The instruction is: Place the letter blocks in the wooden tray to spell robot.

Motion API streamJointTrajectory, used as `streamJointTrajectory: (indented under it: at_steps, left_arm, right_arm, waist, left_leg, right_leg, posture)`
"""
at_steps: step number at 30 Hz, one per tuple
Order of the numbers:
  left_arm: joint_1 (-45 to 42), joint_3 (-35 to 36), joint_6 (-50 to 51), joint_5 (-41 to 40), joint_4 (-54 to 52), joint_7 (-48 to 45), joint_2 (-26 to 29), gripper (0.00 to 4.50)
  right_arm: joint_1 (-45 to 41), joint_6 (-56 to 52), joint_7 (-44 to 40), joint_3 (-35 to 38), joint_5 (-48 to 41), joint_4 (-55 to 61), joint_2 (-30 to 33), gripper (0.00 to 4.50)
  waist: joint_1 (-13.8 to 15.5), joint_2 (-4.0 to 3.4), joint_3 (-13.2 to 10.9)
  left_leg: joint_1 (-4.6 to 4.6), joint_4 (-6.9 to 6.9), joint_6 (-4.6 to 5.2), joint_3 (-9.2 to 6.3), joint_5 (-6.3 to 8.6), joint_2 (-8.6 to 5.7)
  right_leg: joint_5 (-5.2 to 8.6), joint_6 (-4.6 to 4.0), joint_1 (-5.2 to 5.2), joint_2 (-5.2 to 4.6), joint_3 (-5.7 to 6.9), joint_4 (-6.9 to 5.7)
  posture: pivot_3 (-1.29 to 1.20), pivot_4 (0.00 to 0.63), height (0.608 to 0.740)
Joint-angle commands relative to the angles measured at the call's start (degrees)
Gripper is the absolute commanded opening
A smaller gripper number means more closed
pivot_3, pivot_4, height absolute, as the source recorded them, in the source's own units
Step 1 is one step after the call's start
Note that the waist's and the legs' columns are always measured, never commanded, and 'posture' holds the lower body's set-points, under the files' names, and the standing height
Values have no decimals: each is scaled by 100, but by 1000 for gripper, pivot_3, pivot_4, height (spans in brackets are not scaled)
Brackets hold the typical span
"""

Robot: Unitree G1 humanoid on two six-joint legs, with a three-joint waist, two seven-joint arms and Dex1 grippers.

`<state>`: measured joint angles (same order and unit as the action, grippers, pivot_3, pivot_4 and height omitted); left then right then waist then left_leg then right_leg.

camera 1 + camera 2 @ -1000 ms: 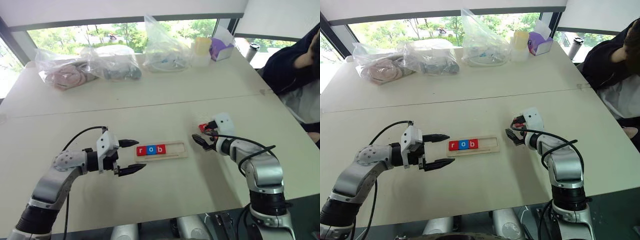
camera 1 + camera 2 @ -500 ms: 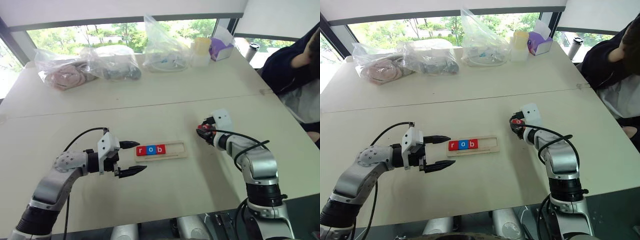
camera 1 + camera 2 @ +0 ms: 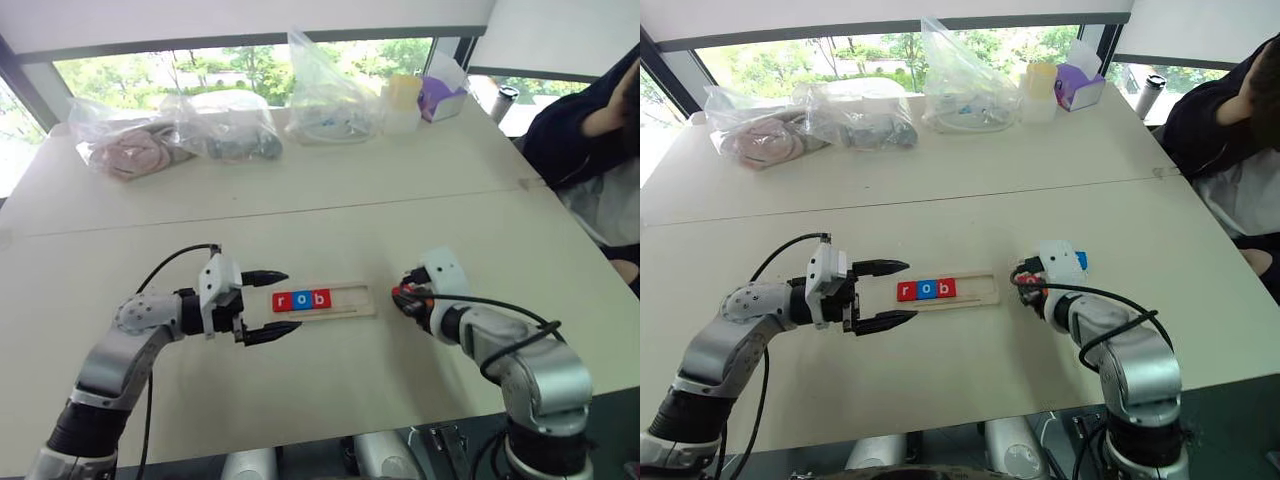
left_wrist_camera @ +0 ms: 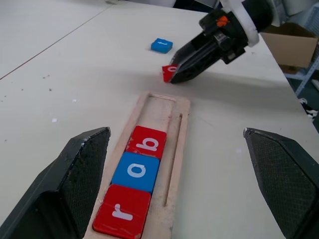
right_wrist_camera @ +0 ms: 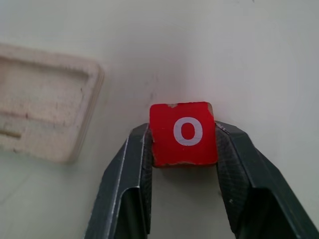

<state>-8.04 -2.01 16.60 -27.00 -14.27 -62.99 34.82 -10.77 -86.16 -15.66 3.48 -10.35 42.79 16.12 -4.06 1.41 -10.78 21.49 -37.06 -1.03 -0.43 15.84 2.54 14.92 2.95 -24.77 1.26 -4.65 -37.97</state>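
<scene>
Now we see our right gripper (image 5: 183, 149) clamped on a red "o" block (image 5: 183, 133) just beside the wooden tray's (image 3: 352, 296) empty end, while our left gripper (image 3: 272, 304) gapes wide by the other end; "r", "o", "b" blocks (image 4: 136, 183) fill the tray, a blue block (image 4: 162, 45) lies apart

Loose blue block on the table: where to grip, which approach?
Pinch the blue block across two opposite side edges, coming down from above. It lies flat on the table, a thin square tile standing apart from the rest, so likely only its edges offer purchase.
</scene>
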Motion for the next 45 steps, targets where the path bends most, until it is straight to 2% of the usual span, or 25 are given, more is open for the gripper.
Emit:
streamJointTrajectory:
  at_steps: [1, 6, 10, 12, 13, 16, 19, 23, 27, 32, 38, 43, 45]
  left_arm:
    - [-89, -42, -108, -61, 5, -91, -34, 4500]
    - [-191, -29, -112, -102, 54, -157, -67, 4500]
    - [-182, 38, -127, -157, -12, -191, -73, 4500]
    - [-157, 97, -74, -235, -100, -175, -68, 4500]
    - [-149, 131, -83, -263, -125, -167, -63, 4500]
    - [-156, 206, -139, -298, -119, -140, -58, 4500]
    - [-199, 240, -191, -272, -78, -164, -71, 4500]
    - [-239, 241, -189, -266, -66, -161, -72, 4500]
    - [-176, 257, -151, -290, -170, -140, -48, 4500]
    - [-119, 262, -121, -302, -256, -108, -13, 4500]
    - [-103, 253, -106, -306, -295, -66, 16, 4500]
    - [-68, 260, -77, -319, -355, -22, 33, 4500]
    - [-56, 261, -62, -333, -380, -3, 46, 4500]
  right_arm:
    - [22, -218, 221, 91, 14, 256, -209, 1163]
    - [-42, -243, 410, 172, 20, 168, -456, 1163]
    - [-95, -197, 345, 155, -95, 169, -400, 3184]
    - [-132, -54, -23, 45, -306, 209, 69, 4225]
    - [-164, 175, -382, 5, -460, 185, 512, 4466]
    - [-230, 1297, -1591, 38, -847, -124, 1723, 4466]
    - [-18, 3275, -2750, -43, -753, -752, 2647, 4466]
    - [158, 5187, -3871, -283, -536, -1921, 3332, 4466]
    - [-115, 6456, -4811, -514, -546, -3041, 3394, 4466]
    - [-629, 7301, -5349, -938, -190, -4138, 3370, 4466]
    - [-1080, 7850, -5658, -1203, 79, -5062, 3238, 4466]
    - [-1255, 8020, -5802, -1302, 126, -5338, 3120, 4466]
    - [-1316, 8101, -5805, -1308, 155, -5433, 3075, 3940]
  waist:
    - [4, 0, 0]
    - [3, 3, 2]
    - [3, 3, 2]
    - [7, 2, 1]
    - [12, 1, 0]
    - [10, -2, -6]
    - [9, 1, -7]
    - [10, 13, -15]
    - [5, 14, -17]
    - [15, 12, -18]
    - [25, 12, -19]
    - [20, 11, -19]
    - [16, 11, -18]
  left_leg:
    - [0, 0, 0, -1, 0, 0]
    - [2, 0, 0, 0, 0, 0]
    - [2, 1, 0, 0, 0, 0]
    - [3, 1, 0, 0, 0, 0]
    - [6, 0, 0, 0, 0, 0]
    - [11, 0, 0, 5, 0, -11]
    - [5, 2, 1, 4, 1, -11]
    - [5, 8, 6, 2, 3, -8]
    - [4, 5, 6, 5, 3, -8]
    - [3, -1, 6, 6, 3, -7]
    - [3, -1, 6, 5, 3, -7]
    - [2, -2, 6, 5, 3, -7]
    - [0, -3, 6, 5, 3, -6]
  right_leg:
    - [0, 0, 0, 0, 1, 0]
    - [1, -1, 0, -1, 1, 3]
    - [1, -1, 0, -1, 0, 3]
    - [1, -1, 0, -1, 0, 4]
    - [1, -1, 0, -3, 1, 7]
    - [2, 1, 2, -12, -1, 21]
    - [2, 2, 15, -8, 2, 40]
    - [1, 5, 17, -2, 4, 45]
    - [-7, 16, 17, -2, 1, 45]
    - [-12, 13, 19, -2, 0, 45]
    - [-17, 15, 21, -3, 0, 45]
    - [-23, 10, 22, -3, 0, 44]
    - [-24, 9, 23, -3, 0, 44]
  posture:
    - [0, 150, 740]
    - [0, 150, 740]
    - [0, 150, 740]
    - [0, 150, 740]
    - [0, 150, 740]
    - [0, 150, 740]
    - [0, 150, 740]
    - [0, 150, 740]
    - [0, 150, 740]
    - [0, 150, 740]
    - [0, 150, 740]
    - [0, 150, 740]
    - [0, 150, 740]
